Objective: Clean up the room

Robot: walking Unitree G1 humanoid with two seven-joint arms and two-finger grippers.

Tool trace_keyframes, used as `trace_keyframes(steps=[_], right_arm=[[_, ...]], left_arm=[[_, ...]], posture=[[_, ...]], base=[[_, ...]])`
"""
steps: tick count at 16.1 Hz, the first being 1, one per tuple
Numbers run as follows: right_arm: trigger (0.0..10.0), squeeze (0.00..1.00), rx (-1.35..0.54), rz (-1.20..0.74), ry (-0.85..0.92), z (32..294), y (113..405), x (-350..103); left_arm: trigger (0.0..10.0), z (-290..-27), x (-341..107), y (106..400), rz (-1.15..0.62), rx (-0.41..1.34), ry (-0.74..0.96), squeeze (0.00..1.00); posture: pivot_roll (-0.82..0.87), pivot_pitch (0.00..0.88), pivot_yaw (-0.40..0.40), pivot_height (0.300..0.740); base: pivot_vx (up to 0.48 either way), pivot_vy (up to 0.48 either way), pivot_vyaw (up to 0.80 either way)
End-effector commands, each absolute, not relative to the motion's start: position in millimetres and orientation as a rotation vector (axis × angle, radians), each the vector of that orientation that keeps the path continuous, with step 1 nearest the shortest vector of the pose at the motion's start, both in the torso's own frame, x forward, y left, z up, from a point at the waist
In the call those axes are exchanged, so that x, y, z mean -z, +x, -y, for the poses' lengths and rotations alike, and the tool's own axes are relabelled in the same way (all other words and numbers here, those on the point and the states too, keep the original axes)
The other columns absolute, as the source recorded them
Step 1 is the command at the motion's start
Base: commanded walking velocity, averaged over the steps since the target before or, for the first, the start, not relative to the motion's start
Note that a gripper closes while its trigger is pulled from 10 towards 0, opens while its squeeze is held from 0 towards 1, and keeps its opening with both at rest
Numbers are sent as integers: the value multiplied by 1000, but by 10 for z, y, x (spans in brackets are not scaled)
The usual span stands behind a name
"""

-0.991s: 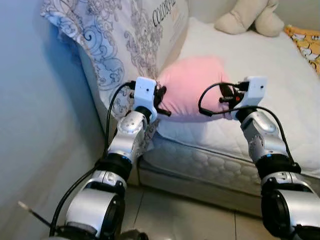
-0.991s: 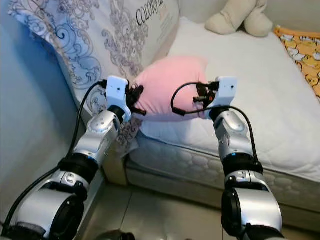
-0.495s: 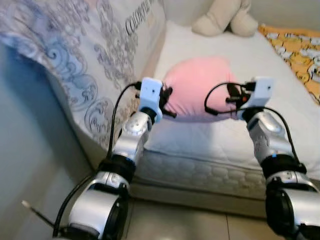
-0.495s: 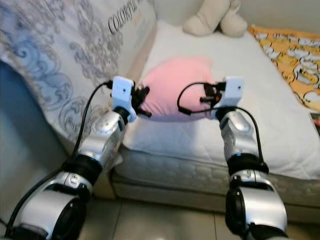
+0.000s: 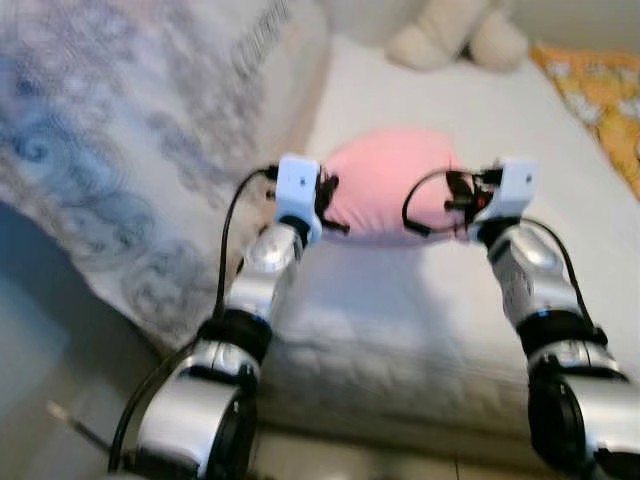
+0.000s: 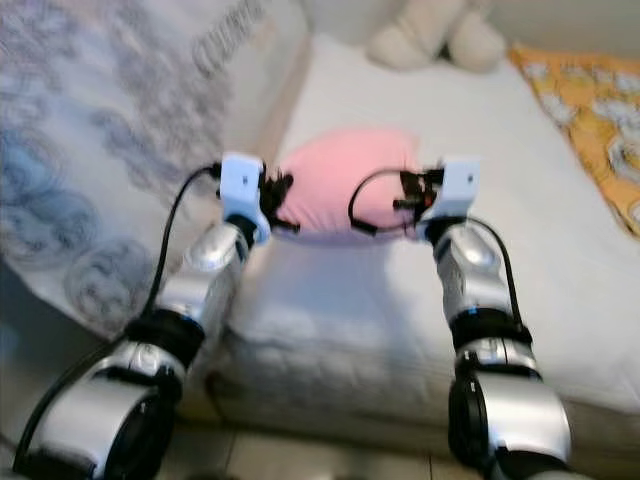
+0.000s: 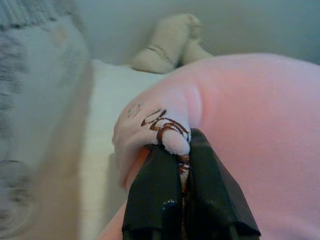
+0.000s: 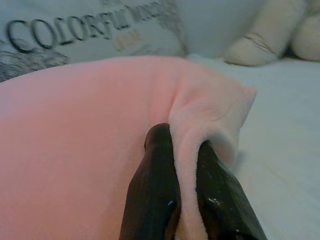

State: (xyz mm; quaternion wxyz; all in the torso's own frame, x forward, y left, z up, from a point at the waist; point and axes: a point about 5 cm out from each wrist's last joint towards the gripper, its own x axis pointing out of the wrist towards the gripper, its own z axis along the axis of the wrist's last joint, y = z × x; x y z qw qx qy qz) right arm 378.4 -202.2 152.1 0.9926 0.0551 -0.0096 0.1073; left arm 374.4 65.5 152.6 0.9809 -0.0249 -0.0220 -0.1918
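Observation:
A pink pillow (image 5: 388, 180) hangs between my two arms above the white mattress (image 5: 560, 130). My left gripper (image 7: 182, 150) is shut on one corner of it, the one with brown stitching. At the opposite corner, a fold of pink fabric is pinched between the fingers of my right gripper (image 8: 184, 150), which is shut on the pillow too. In the eye views the left gripper (image 5: 325, 205) holds the pillow's left edge and the right gripper (image 5: 455, 200) its right edge.
A large patterned cover stands upright along the bed's left side. A beige plush toy (image 5: 450, 35) sits at the head of the mattress. An orange patterned cloth (image 5: 600, 90) lies at the far right. Bare floor runs in front of the bed at the bottom of the eye views.
The camera has moved forward over the bed and the picture is blurred. Both grippers keep their hold on the pink pillow, which now hangs further in over the mattress.

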Motion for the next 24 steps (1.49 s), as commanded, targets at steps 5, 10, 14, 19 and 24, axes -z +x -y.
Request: trace_keyframes(steps=[5,10,14,19,24], right_arm=[[10000,0,-340,9,-40,1860,3876,-1631],[10000,0,-386,-248,-199,1845,3753,-1143],[10000,0,-420,-335,-238,1825,3619,-880],[10000,0,-369,-265,-460,2174,3760,-1275],[10000,0,-325,-284,-587,2284,3789,-1356]], left_arm=[[10000,-786,-1596,3806,67,279,-21,0],[10000,-683,-1503,3784,35,239,-6,0],[10000,-615,-1444,3734,29,249,-8,0],[10000,-418,-1215,3527,-28,347,-35,0],[10000,-240,-1146,3421,-55,424,-29,0]], posture=[[-68,0,-11,740],[-53,0,-38,740],[-30,0,-53,740],[-38,0,-60,740],[-44,0,-70,740]], base=[[424,144,0],[0,0,0],[0,0,0],[0,0,0],[0,0,0]])
